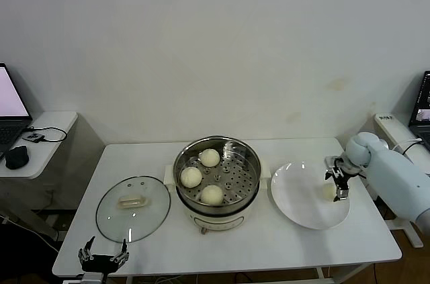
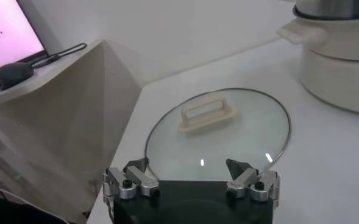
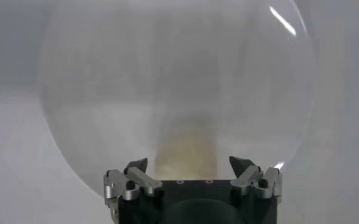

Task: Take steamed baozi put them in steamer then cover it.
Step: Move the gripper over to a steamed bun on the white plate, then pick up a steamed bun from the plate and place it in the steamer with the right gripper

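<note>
The right gripper (image 1: 339,186) is hanging low over the white plate (image 1: 295,207), near the right edge of the tabletop (image 1: 269,244). Its two fingers (image 3: 136,167) are standing wide apart and are not squeezing anything. Between them, on the plate, one steamed baozi (image 1: 328,191) is sitting, small, round and pale. In the right wrist view it (image 3: 188,155) is showing as a soft cream blob just in front of the open fingers. I cannot tell if the fingers are touching it.

The plate is lying just beside the steamer (image 1: 216,176), on its right. The steamer is standing in the middle of the tabletop, a shiny steel pot on a cream base. Three more baozi are sitting on the tray with holes inside it: one (image 1: 209,157) at the back, one (image 1: 191,176) on the left, and one (image 1: 211,194) at the front.

The cover (image 1: 133,208) is lying flat on the tabletop, left of the steamer, with its cream handle (image 1: 132,201) pointing up.

The left gripper (image 1: 103,255) is waiting at the front left corner of the tabletop, just in front of the cover. Its fingers (image 2: 135,173) are wide apart too, with nothing in them.

A small side desk (image 1: 40,143) is standing to the left with a laptop (image 1: 10,113) and a black mouse (image 1: 16,156) on it.
</note>
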